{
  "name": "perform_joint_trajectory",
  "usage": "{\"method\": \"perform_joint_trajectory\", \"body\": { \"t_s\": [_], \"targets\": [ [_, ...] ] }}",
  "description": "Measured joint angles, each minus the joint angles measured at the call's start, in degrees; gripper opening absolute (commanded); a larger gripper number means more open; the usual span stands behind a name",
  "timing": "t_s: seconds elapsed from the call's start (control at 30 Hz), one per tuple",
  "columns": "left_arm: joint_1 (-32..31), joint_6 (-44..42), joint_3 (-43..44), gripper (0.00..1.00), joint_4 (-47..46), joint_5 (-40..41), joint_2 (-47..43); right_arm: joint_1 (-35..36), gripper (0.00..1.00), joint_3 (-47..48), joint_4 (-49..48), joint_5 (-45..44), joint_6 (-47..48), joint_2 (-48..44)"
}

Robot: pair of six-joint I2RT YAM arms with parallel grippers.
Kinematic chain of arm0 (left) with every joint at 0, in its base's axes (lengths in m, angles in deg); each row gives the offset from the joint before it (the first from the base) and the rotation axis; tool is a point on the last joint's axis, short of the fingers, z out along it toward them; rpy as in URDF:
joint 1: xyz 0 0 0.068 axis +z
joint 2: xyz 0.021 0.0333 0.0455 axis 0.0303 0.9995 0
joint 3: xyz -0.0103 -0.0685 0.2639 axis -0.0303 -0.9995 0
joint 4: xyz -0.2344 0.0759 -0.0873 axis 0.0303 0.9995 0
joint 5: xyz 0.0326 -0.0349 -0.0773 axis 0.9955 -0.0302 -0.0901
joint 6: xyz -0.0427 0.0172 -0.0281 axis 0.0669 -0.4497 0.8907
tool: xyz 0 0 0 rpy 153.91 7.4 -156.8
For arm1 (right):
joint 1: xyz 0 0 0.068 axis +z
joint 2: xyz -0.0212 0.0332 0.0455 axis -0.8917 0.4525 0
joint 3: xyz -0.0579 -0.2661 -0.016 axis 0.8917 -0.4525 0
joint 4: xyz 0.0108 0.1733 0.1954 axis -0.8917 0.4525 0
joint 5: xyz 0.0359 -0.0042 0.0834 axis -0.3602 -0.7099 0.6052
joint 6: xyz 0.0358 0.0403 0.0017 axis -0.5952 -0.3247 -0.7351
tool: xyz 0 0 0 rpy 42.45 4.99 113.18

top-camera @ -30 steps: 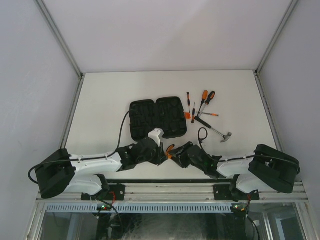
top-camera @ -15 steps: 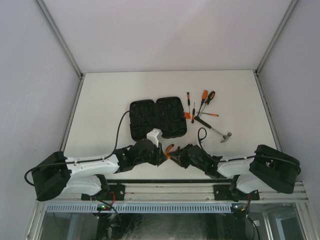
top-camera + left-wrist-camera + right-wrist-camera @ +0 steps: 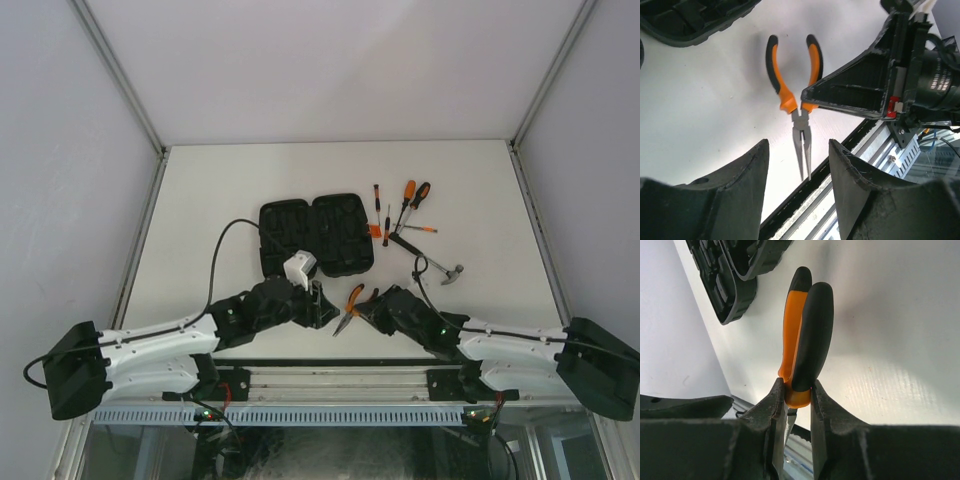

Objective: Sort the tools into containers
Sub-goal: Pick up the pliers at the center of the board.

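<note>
Pliers (image 3: 807, 335) are clamped near the pivot by the right gripper (image 3: 795, 397), at lower centre of the overhead view just below the open black case (image 3: 315, 235) (screwdrivers (image 3: 408, 200) and hammer (image 3: 435, 262) are seen to its right), while the left gripper (image 3: 797, 147) is held apart, empty, beside them.

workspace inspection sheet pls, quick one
surface: white table, no marks seen
job's things: pliers gripped near the pivot; black case lying open; screwdrivers and hammer loose to its right
clutter: nothing seen
grippers: right gripper shut on pliers; left gripper open, empty, facing the pliers
cables: black cable arcs from the left arm over the table
surroundings: white walls, metal rail at near edge
</note>
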State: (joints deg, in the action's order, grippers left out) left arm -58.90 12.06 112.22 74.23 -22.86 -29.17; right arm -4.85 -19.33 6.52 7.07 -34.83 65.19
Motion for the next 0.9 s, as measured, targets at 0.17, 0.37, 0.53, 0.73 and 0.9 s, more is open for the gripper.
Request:
{"method": "perform_joint_trajectory", "body": {
  "t_s": [0.17, 0.37, 0.53, 0.73, 0.9],
  "targets": [
    [0.0, 1.0, 0.5, 0.58, 3.5, 0.6, -1.8, -1.2, 0.00, 0.0, 6.1, -0.4, 6.1, -7.7],
    [0.0, 5.9, 9.1, 0.71, 10.3, 3.3, -5.2, -3.2, 0.00, 0.0, 12.0, -0.6, 12.5, -16.4],
    [0.0, 11.6, 22.8, 0.79, 12.9, 5.2, -5.8, -4.7, 0.00, 0.0, 17.2, -0.7, 16.5, -21.1],
    [3.0, 19.3, 36.9, 0.80, 15.6, 2.0, -1.0, -7.7, 0.00, 0.2, 21.3, 0.0, 21.6, -23.6],
    [6.3, 24.1, 44.0, 0.81, 17.5, -3.0, 4.1, -11.4, 0.00, 0.2, 22.8, 2.6, 24.3, -23.8]
  ]
}}
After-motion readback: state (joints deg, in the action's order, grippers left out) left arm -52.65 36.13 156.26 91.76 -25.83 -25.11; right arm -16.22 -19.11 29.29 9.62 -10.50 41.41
